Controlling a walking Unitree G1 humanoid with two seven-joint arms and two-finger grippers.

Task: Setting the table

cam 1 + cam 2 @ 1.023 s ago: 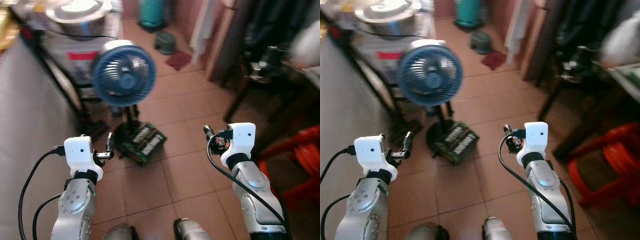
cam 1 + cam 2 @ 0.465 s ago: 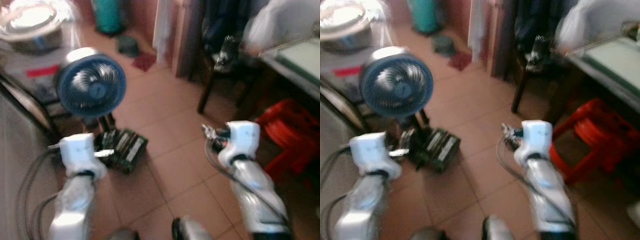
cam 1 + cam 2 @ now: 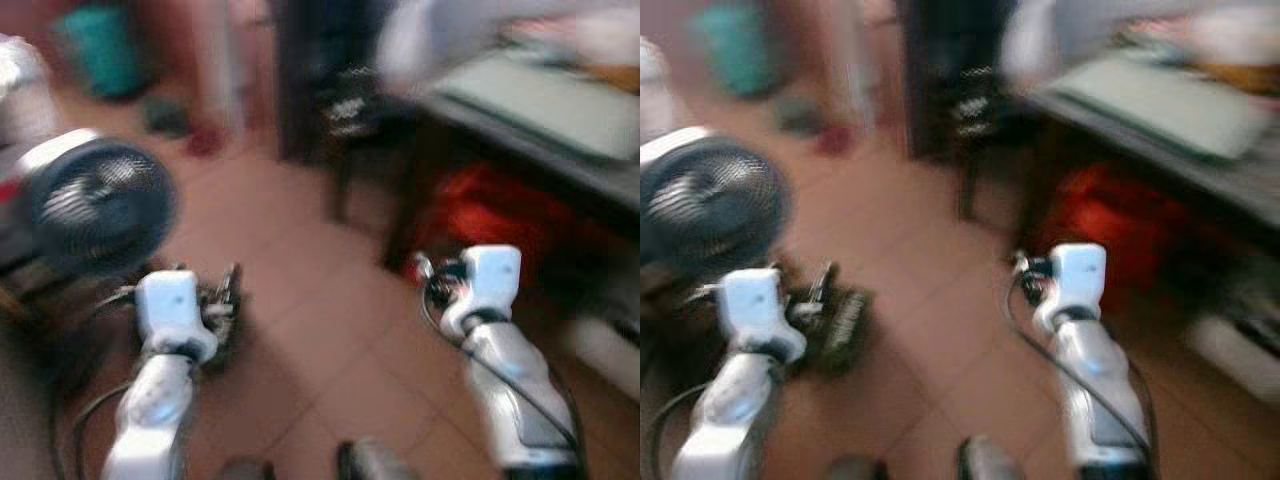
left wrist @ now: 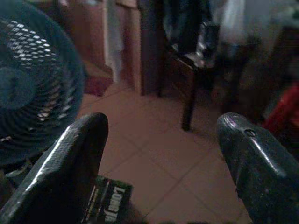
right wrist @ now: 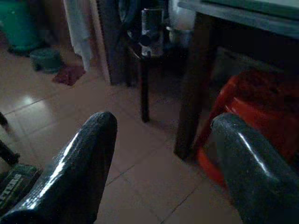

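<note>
Right, your left gripper (image 4: 159, 154) and right gripper (image 5: 161, 154) both gape wide, empty, over tiles (image 3: 300, 290); table (image 3: 540, 110) sits ahead right.

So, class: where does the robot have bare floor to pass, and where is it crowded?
Bare tiled floor runs between the fan and the table, up to the dark chair. It is crowded under the table by the red stool, and at the fan's foot by a green box.
</note>
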